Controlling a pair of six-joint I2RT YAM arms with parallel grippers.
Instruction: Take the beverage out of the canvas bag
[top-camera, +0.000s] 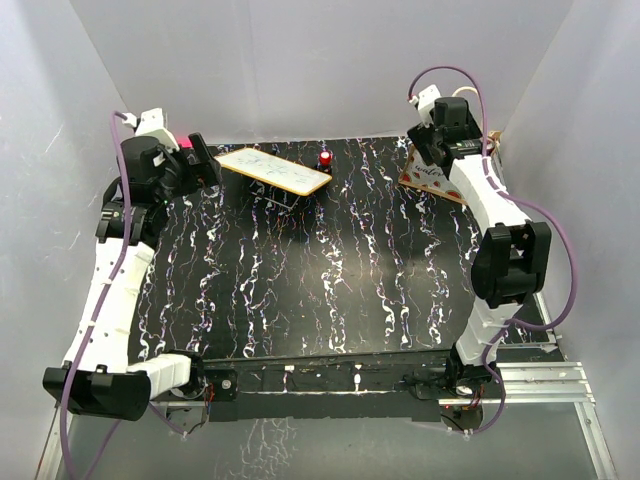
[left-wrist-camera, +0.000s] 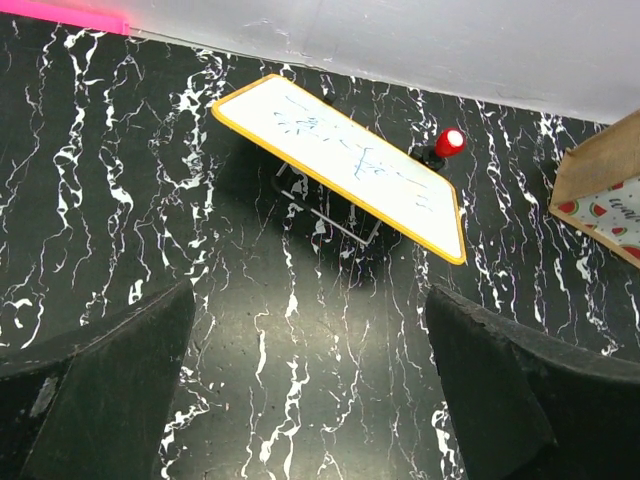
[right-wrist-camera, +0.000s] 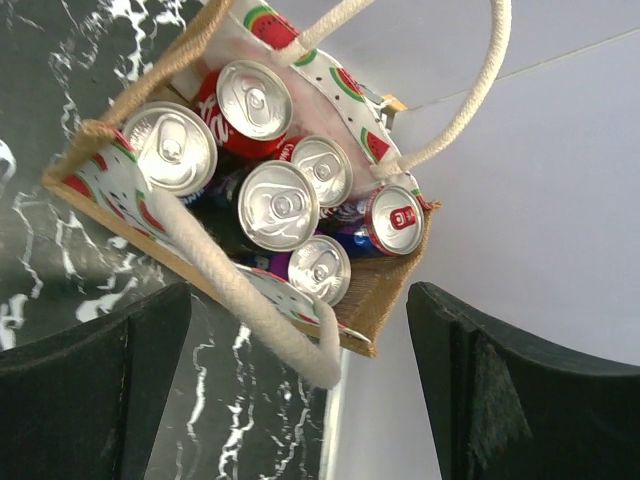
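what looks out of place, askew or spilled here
Nothing is spilled or damaged. The cans stand tops up inside the canvas bag. Two mild oddities: one rope handle droops along the bag's near rim, and the yellow-framed whiteboard sits tilted on its wire stand.

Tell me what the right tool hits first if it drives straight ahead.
Probably the rope handle lying across the canvas bag rim, then the silver-topped can in the middle; depth is unclear. The right tool is open.
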